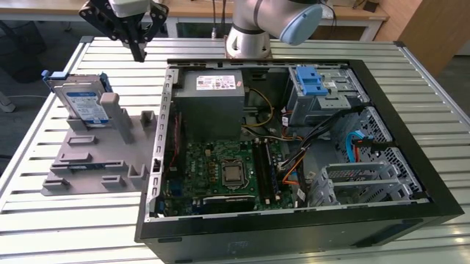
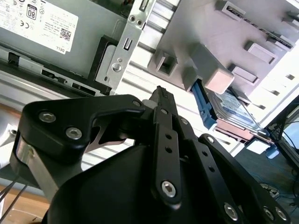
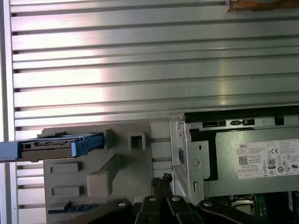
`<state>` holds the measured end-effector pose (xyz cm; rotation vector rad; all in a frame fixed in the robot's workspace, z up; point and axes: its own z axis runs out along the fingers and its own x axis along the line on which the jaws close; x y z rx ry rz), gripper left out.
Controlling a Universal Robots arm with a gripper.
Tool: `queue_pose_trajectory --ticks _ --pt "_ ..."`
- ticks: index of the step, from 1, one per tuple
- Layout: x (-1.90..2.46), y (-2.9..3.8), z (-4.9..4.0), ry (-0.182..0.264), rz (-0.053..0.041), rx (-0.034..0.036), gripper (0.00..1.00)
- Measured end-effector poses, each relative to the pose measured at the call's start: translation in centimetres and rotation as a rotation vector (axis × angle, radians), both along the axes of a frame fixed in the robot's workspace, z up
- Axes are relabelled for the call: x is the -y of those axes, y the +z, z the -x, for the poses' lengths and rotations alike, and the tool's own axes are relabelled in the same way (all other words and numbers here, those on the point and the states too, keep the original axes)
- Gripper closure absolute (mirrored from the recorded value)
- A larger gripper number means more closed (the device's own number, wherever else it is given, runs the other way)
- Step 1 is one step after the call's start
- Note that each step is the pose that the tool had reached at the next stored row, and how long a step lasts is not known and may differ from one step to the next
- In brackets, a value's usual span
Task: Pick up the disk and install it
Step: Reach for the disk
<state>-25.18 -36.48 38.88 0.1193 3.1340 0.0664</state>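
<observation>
Disk look: the disk [image 1: 82, 104] is a flat silver drive with a white-and-blue label on its broad face and a blue plastic frame along its edges.
Disk place: it stands on edge in a slot at the far end of the grey stand [image 1: 88, 165], behind one of the stand's upright posts.
Disk facing: the labelled face is turned toward the exterior camera and looks tipped slightly back.
Disk axis: in the first wrist view it shows as a thin strip parallel to the slats of the table [image 1: 74, 231], overhanging the stand's edge. Whether its longer side is level or upright I cannot tell.
Claw: the gripper [image 1: 138, 54] hangs in the air above and beyond the stand's far corner, well apart from the disk, fingertips pressed together and empty.
Neighbour: the open computer case [image 1: 294, 234] lies just beside the stand, on the exterior view's right.
</observation>
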Motion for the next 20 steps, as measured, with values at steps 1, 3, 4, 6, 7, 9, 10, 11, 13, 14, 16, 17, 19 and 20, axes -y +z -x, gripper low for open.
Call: queue_pose_trajectory --ticks 1,3,4,6,7,9,10,11,13,14,16,17,19,20 --pt "0.00 -0.01 0.07 0.000 0.0000 -0.0037 0.89" --pt "-0.01 -0.03 0.34 0.000 0.0001 -0.0063 0.89" --pt "-0.04 -0.04 0.53 0.000 0.0000 -0.0063 0.89" --pt "-0.09 -0.05 0.96 0.000 0.0000 -0.0064 0.89" --pt "-0.12 -0.05 1.21 0.000 0.0000 -0.0064 0.89" --pt "-0.21 -0.07 1.61 0.000 0.0000 -0.0063 0.89" --pt "-0.26 -0.08 1.80 0.000 -0.0001 -0.0063 0.89" --pt "-0.31 -0.08 2.00 0.000 0.0000 -0.0064 0.89" --pt "-0.43 -0.11 2.53 0.001 0.0000 -0.0063 0.89" --pt "-0.49 -0.12 2.80 0.001 0.0000 -0.0063 0.89" --pt "-0.60 -0.14 3.33 0.001 0.0000 -0.0064 0.89" --pt "-0.66 -0.15 3.59 0.001 0.0000 -0.0063 0.89" --pt "-0.74 -0.17 4.00 0.001 0.0001 -0.0064 0.89" --pt "-0.76 -0.17 4.11 0.001 0.0000 -0.0063 0.89"
